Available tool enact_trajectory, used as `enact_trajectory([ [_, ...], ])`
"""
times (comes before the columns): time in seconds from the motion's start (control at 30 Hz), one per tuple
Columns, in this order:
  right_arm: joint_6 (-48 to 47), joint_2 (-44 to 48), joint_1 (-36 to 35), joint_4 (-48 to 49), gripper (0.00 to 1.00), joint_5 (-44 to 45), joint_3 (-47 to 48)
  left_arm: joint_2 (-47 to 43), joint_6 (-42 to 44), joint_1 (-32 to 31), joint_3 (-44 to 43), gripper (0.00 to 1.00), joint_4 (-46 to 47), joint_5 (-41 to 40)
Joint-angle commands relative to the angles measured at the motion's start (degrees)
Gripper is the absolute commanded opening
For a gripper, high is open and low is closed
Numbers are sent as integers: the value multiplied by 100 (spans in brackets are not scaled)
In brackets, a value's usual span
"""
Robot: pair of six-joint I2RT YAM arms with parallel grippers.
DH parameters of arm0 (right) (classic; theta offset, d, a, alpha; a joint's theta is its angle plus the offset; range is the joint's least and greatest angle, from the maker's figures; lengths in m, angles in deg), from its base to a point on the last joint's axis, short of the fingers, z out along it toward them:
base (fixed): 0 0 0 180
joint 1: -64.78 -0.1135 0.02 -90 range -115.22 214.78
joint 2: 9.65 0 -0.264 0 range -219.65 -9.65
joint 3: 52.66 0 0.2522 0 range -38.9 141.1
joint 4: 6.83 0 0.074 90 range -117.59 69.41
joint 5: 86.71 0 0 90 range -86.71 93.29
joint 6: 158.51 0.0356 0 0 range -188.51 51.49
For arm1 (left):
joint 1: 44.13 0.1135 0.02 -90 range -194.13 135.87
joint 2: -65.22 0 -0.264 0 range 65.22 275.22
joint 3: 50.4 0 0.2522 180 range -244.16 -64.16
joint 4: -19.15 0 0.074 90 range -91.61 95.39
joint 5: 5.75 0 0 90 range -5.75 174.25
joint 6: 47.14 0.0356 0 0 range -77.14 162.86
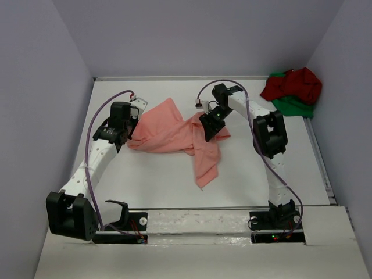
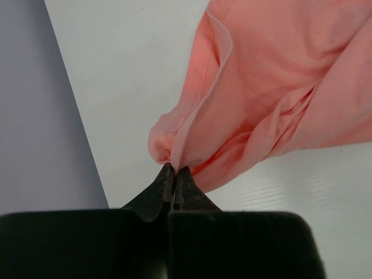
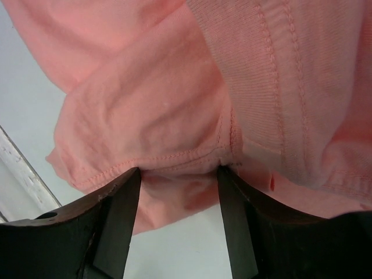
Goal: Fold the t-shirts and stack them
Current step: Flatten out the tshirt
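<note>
The left arm reaches forward well above the table – its gripper is clenched on the left edge of the pink shirt. The right arm folds back on itself, its gripper pointing down into the shirt's right side, jaws apart around a hemmed fold – pinched or not, I cannot tell. The red shirt lies heaped on the green shirt in the far right corner.

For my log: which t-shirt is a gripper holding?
The salmon-pink t-shirt, pinched by the left gripper; the dark red one and the green one lie bunched in the far right corner.
</note>
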Motion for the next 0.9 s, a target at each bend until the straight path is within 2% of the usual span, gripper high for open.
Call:
enact_trajectory([
  [0.0, -61, -200, -201, -152, 63, 27, 329, -22, -36, 23, -22, 0, -28, 90],
  [0.07, -61, -280, -263, -161, 64, 79, 373, -48, -36, 32, -5, 0, -20, 107],
  [0.17, -44, -429, -403, -135, 54, 193, 461, -84, -27, 32, 31, 0, -11, 116],
  [0.2, -26, -464, -465, -143, 46, 228, 513, -92, -27, 32, 57, 0, -11, 116],
  [0.23, -17, -526, -466, -143, 19, 290, 540, -110, -18, 32, 74, 0, 15, 116],
  [0.27, 18, -544, -466, -161, 4, 316, 558, -127, -27, 41, 83, 0, 24, 107],
  [0.3, 27, -544, -527, -170, 0, 343, 558, -128, -18, 41, 92, 0, 33, 99],
  [0.53, 0, 53, -527, -214, 0, 659, 260, -84, -53, 41, 48, 0, 51, 151],
  [0.7, -17, 1202, -527, -117, 0, 1159, -206, -57, -71, 41, -294, 0, 42, -41],
  [0.83, 106, 2205, -527, 286, 0, 1888, -689, -57, -18, 58, -672, 0, 174, -341],
  [0.87, 149, 2407, -527, 592, 0, 2299, -821, -49, 17, 76, -725, 0, 252, -402],
])
